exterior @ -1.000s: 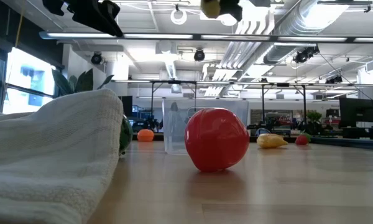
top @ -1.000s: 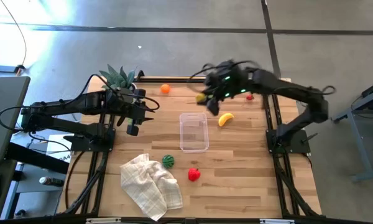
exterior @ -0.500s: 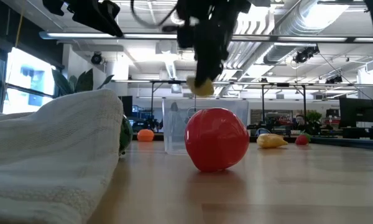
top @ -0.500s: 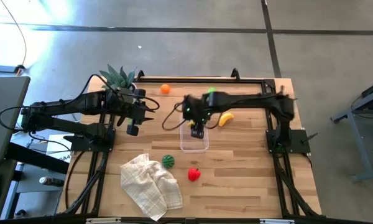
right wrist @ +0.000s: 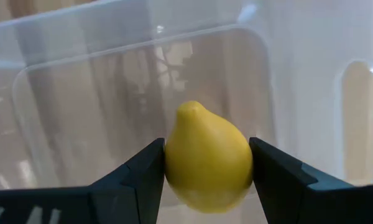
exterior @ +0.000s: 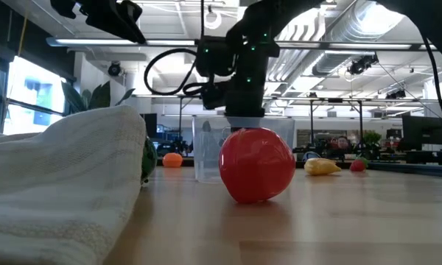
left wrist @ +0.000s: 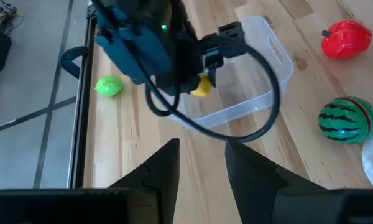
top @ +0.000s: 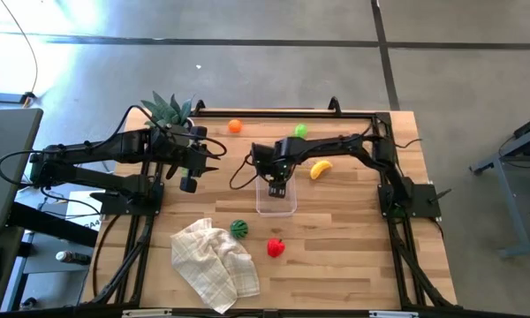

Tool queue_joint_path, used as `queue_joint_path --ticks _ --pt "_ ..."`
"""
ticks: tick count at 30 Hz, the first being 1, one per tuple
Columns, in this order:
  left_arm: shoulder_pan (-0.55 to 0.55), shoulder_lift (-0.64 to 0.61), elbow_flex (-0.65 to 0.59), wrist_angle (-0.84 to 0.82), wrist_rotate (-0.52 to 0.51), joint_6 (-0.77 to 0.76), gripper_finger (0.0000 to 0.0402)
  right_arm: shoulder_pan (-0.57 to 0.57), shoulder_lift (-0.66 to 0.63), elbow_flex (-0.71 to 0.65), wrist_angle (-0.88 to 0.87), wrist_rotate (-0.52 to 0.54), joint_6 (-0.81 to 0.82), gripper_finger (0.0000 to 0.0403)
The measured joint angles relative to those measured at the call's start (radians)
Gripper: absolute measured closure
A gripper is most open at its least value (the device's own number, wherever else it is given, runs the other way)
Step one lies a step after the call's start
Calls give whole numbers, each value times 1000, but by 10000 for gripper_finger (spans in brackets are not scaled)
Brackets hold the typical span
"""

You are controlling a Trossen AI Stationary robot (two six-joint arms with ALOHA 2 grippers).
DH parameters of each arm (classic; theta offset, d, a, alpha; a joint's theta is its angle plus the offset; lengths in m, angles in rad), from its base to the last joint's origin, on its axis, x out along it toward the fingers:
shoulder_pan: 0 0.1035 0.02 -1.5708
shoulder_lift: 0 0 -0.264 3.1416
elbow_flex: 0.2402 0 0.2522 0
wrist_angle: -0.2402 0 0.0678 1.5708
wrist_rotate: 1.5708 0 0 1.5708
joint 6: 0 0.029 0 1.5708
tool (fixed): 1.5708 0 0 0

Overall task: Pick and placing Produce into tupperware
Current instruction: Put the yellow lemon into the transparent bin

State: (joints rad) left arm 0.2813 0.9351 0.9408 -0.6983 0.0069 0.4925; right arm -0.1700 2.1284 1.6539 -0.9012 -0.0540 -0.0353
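My right gripper points down into the mouth of the clear rectangular tub and is shut on a small yellow lemon. The lemon also shows in the left wrist view, just inside the tub's wall. My left gripper waits left of the tub, above the table, open and empty. Lying on the table are an orange ball, a green piece, a yellow banana, a striped melon and a red piece. My right gripper pinches the lemon's two opposite sides between its two fingers, across its widest part. The fingers come from above, pointing down into the tub. The lemon's pointed end points sideways; I cannot tell whether the lemon touches the tub's floor.
A white checked cloth lies crumpled at the near left, beside the melon. A spiky green plant stands at the far left corner. A small red piece lies far right. Bare wood lies at the near right.
My right gripper has lowered the lemon nearly straight down from high above the tub into its mouth. It has stayed shut on the lemon.
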Motion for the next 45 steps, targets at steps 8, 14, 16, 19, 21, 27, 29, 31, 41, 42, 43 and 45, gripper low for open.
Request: queue_joint_path --ticks 8,14,16,19,21,27,29,31,41,42,43,45 --pt "0 0 0 0 0 0 284 -29 0 0 6 3 -25 212" --pt "0 0 0 0 0 0 284 -27 0 0 6 4 -61 212" --pt "0 0 0 0 0 0 284 -26 0 0 4 6 -77 212" --pt "0 0 0 0 0 0 284 -26 0 0 4 7 -81 212" --pt "0 0 0 0 0 0 284 -26 0 0 4 6 -97 212" --pt "0 0 0 0 0 0 284 -26 23 0 0 5 -140 212" --pt "0 0 0 0 0 0 284 -26 36 1 0 -7 -149 212" --pt "0 0 0 0 0 0 284 -25 38 2 1 11 -149 212" --pt "0 0 0 0 0 0 284 -25 41 2 1 20 -149 206" --pt "0 0 0 0 0 0 284 -26 41 2 1 20 -147 201" --pt "0 0 0 0 0 0 284 -25 41 2 1 20 -143 196" --pt "0 0 0 0 0 0 284 -23 42 2 1 21 -130 185"
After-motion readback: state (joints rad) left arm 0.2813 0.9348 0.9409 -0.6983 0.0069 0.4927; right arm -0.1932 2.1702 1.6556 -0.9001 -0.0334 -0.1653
